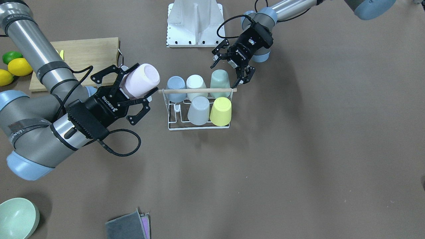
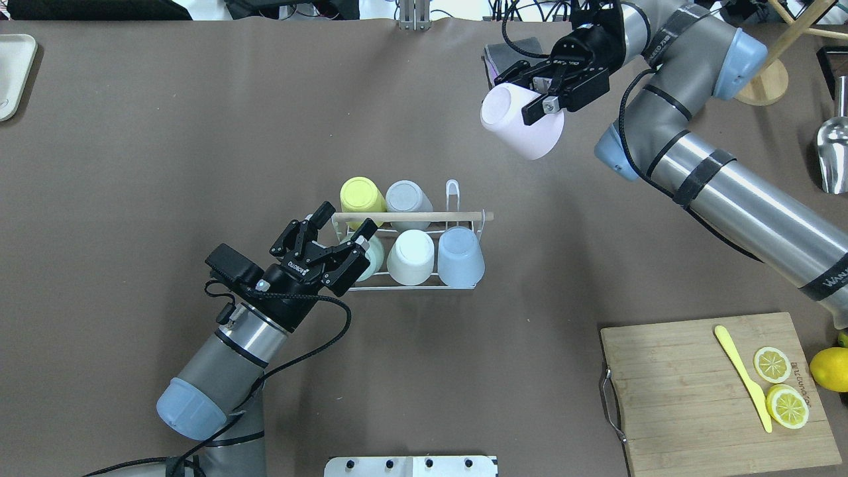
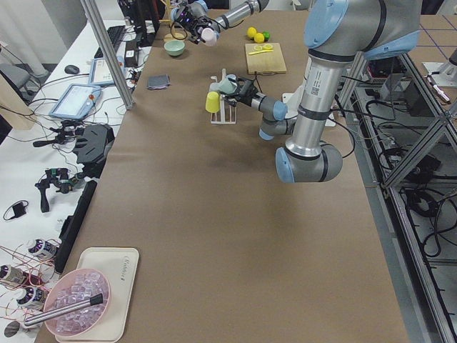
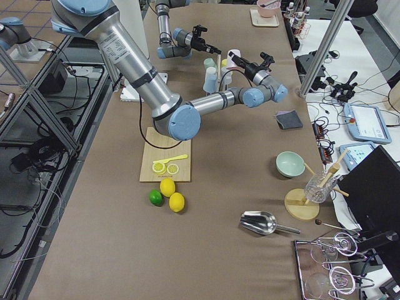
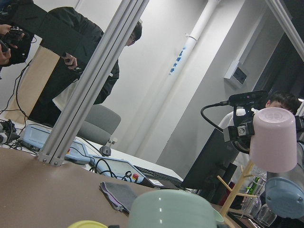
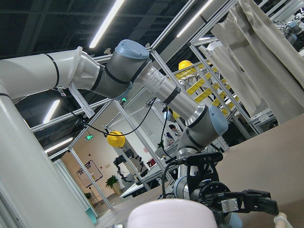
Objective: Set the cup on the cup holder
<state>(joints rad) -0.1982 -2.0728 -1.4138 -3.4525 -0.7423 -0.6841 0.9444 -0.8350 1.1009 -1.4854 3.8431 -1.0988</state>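
The cup holder (image 1: 199,90) is a white wire rack with a wooden rod, in mid-table (image 2: 411,216). It holds blue, white, green, grey and yellow cups upside down. One prong (image 1: 177,108) at its end stands bare. My right gripper (image 1: 137,84) is shut on a pink cup (image 1: 143,79), tilted and held in the air beside that end of the rack, apart from it (image 2: 523,126). My left gripper (image 2: 344,228) is open at the rack's other end, its jaws spread near the green cup (image 1: 220,79). The left wrist view shows the pink cup (image 5: 273,137) high up.
A wooden cutting board (image 2: 682,397) with lemon slices and a yellow knife lies on my right. Lemons and a lime (image 1: 15,66) lie beside it. A green bowl (image 1: 16,217) and a grey cloth (image 1: 127,227) sit at the far edge. The white arm mount (image 1: 196,23) stands behind the rack.
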